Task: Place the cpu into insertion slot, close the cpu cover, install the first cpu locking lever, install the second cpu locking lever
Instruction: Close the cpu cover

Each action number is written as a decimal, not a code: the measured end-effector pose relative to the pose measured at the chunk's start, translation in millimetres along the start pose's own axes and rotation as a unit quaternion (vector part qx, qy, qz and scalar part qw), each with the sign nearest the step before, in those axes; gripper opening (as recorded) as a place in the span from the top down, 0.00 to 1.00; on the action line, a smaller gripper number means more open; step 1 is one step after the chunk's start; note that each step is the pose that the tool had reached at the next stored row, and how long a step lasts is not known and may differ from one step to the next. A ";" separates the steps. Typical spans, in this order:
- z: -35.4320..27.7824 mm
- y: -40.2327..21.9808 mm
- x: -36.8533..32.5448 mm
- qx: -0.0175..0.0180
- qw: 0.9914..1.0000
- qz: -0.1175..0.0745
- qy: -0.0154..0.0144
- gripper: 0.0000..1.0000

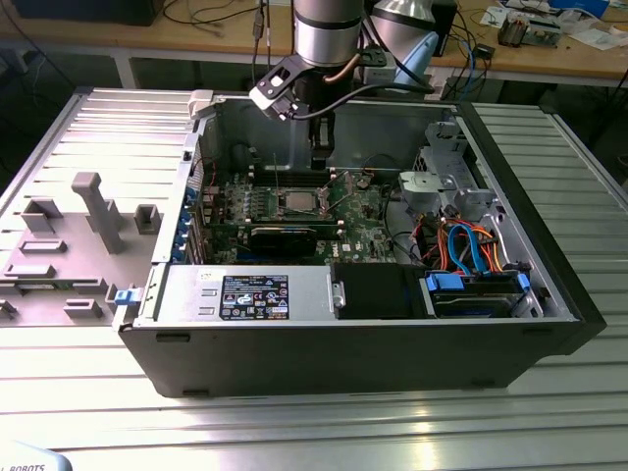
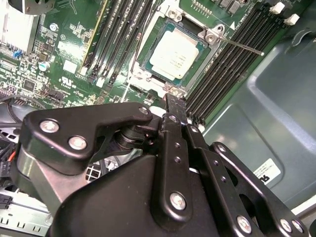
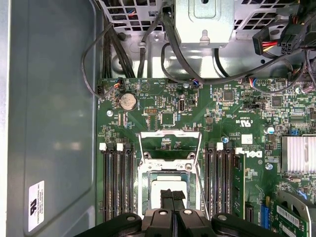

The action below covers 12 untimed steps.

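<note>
cpu [image 3: 158, 187] part-hidden behind end effector [image 3: 173, 192], its body cut off at the view's edge

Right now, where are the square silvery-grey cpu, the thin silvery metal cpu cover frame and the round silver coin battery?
cpu [image 2: 173, 55], second wrist view, middle of its metal top.
cpu cover [image 3: 169, 133], first wrist view, one bar of its frame.
coin battery [image 3: 128, 101], first wrist view, its centre.

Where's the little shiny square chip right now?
In the second wrist view, the cpu sits in its socket on the green motherboard, between the black memory slots, just beyond the gripper.
</note>
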<state>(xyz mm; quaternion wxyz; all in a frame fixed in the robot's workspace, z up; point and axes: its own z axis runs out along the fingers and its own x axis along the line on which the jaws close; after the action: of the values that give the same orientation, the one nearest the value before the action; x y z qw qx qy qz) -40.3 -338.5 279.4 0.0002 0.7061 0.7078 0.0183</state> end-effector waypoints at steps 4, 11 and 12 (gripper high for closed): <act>0.0 0.8 0.0 0.000 1.000 0.000 0.000 0.89; 0.1 2.3 0.0 0.000 1.000 0.000 0.000 0.89; 0.1 2.7 0.0 0.000 1.000 0.000 0.000 0.89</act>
<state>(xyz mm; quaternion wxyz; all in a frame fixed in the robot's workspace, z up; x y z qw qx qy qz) -37.6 -338.5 279.4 0.0001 0.7061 0.7079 0.0182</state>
